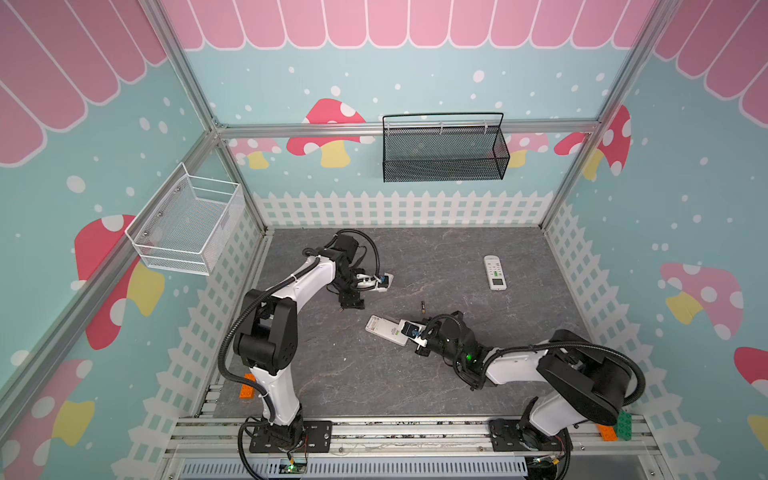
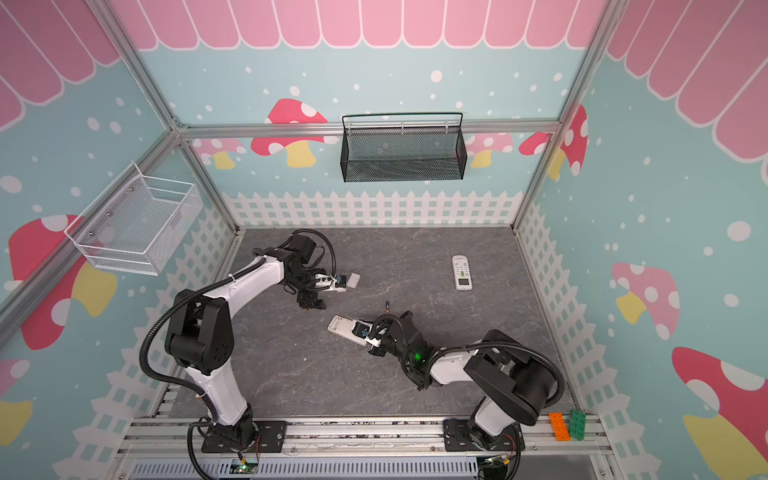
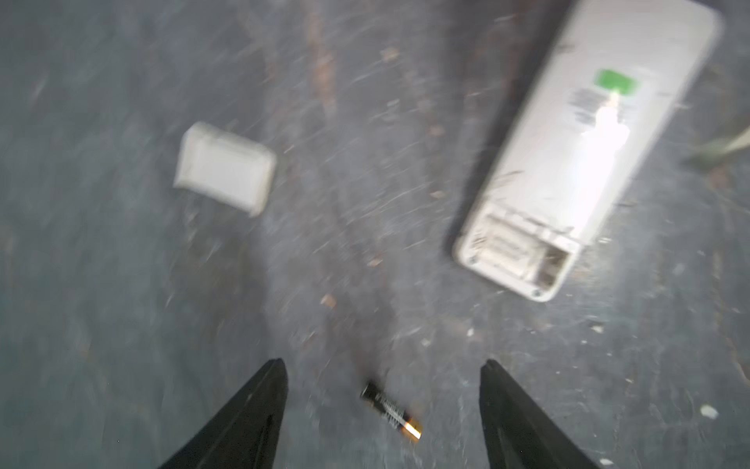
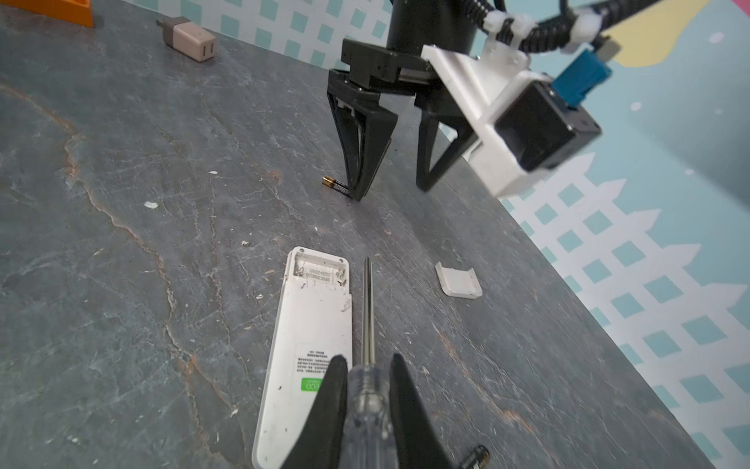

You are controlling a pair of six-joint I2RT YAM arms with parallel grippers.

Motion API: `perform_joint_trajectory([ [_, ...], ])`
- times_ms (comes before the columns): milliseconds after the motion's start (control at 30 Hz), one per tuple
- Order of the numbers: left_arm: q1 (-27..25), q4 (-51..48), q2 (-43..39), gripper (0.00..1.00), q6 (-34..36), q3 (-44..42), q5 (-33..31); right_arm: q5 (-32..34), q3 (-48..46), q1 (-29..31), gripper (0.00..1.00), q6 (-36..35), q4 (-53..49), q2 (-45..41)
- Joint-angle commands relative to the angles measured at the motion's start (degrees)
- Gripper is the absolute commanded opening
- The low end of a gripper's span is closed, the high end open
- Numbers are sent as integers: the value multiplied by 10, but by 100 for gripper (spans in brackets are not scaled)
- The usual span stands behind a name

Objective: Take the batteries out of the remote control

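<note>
Batteries lie loose on the grey table: in both top views one battery rests just beyond the face-down remote. From the left wrist (a blurred picture) another battery lies between the widely parted fingers of the left gripper. From the right wrist, the right gripper is clamped on a clear-handled screwdriver beside the remote's open compartment, with that battery just beside a left fingertip.

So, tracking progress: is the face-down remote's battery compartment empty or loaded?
Empty: the uncovered battery compartment shows bare slots, and a battery lies on the table.
</note>
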Motion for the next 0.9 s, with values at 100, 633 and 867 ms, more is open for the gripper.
perform_joint_trajectory([
  [100, 56, 14, 17, 75, -328, 39, -96, 85, -14, -11, 0, 125, -114, -91],
  [633, 83, -10, 99, 74, -465, 47, -120, 112, -34, -92, 0, 202, -246, -237],
  [867, 86, -1, 101, 71, -466, 6, -125, 120, -45, -97, 0, 207, -262, -262],
])
